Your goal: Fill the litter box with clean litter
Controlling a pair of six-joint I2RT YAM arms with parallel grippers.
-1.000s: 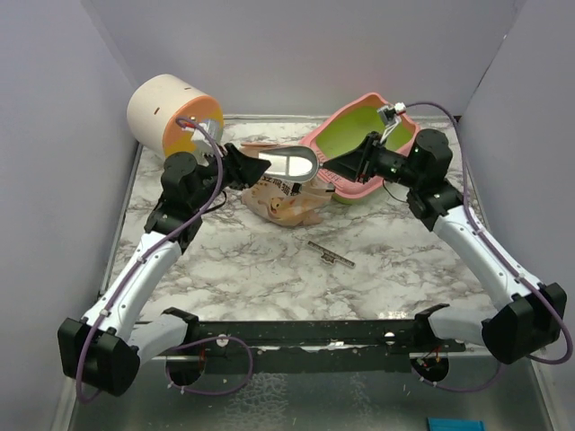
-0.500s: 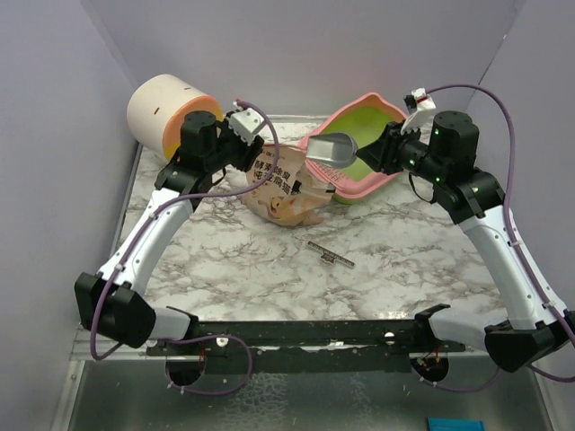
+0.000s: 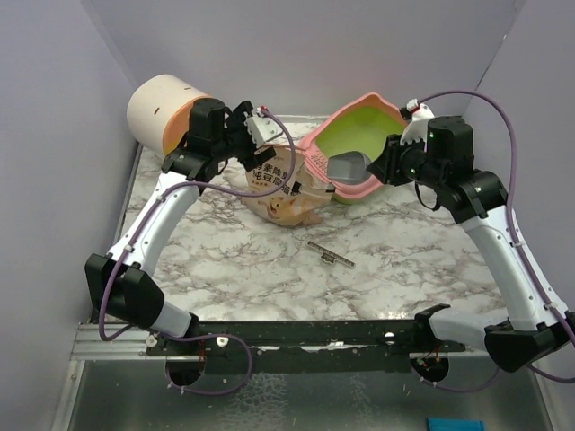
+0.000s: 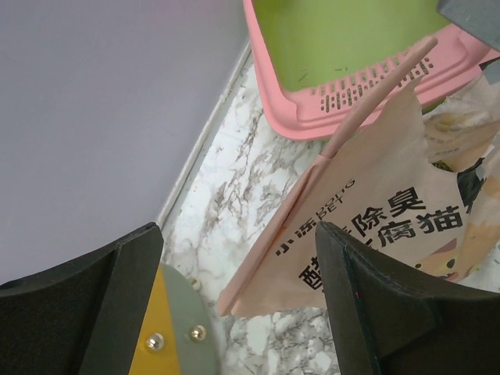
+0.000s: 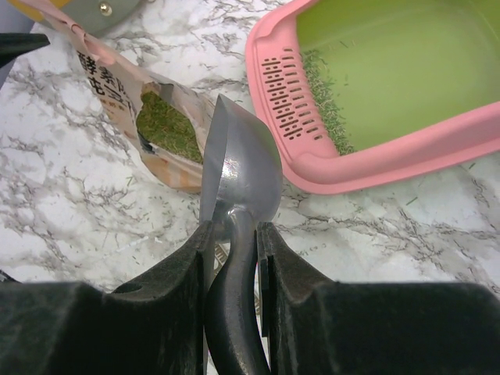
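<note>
Grey scoop point(image 5: 246, 176) squeezed tight in the right gripper point(image 5: 234, 234). Nothing held in the left gripper point(image 4: 238, 250), spread wide. Just ahead of the squeezing jaws, the litter box point(image 5: 375, 168), thin litter point(image 5: 324, 105) inside. Might spill grains outside if tipped too soon.
</note>
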